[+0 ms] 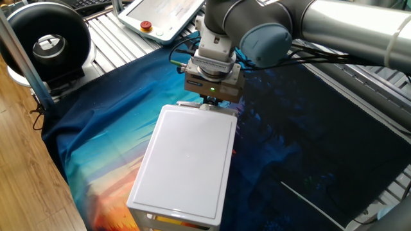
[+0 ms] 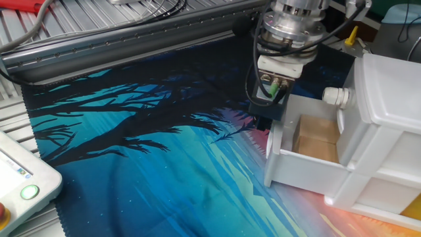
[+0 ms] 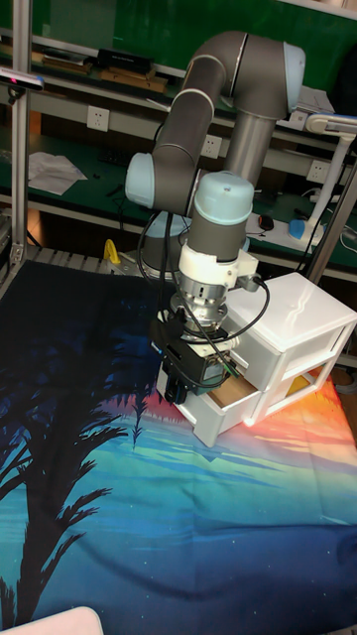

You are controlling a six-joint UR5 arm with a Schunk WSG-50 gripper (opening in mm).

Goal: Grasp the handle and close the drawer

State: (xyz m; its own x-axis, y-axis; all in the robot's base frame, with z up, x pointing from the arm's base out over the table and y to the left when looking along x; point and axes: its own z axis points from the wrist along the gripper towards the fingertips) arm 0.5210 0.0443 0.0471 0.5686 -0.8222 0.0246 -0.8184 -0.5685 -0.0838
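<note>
The white drawer unit (image 1: pixel 189 160) (image 2: pixel 395 92) (image 3: pixel 297 317) stands on the printed cloth. Its low drawer (image 2: pixel 309 172) is pulled out and shows a brown inside. My gripper (image 2: pixel 262 125) (image 1: pixel 209 100) (image 3: pixel 177 392) hangs right at the outer face of the thin front panel (image 2: pixel 273 155) (image 3: pixel 213 422). The dark fingers are down against that panel, and the gap between them does not show. The handle of the open drawer is hidden behind the gripper. A pale rounded knob (image 2: pixel 335 96) sits on the closed front above it.
A white pendant (image 1: pixel 164 16) (image 2: pixel 16 174) with a red button (image 1: pixel 146 26) lies off the cloth. A black round device (image 1: pixel 48 45) stands at the table's corner. A grey metal rail (image 2: pixel 131 39) runs along the cloth's far edge. Shelving fills the background in the tall view.
</note>
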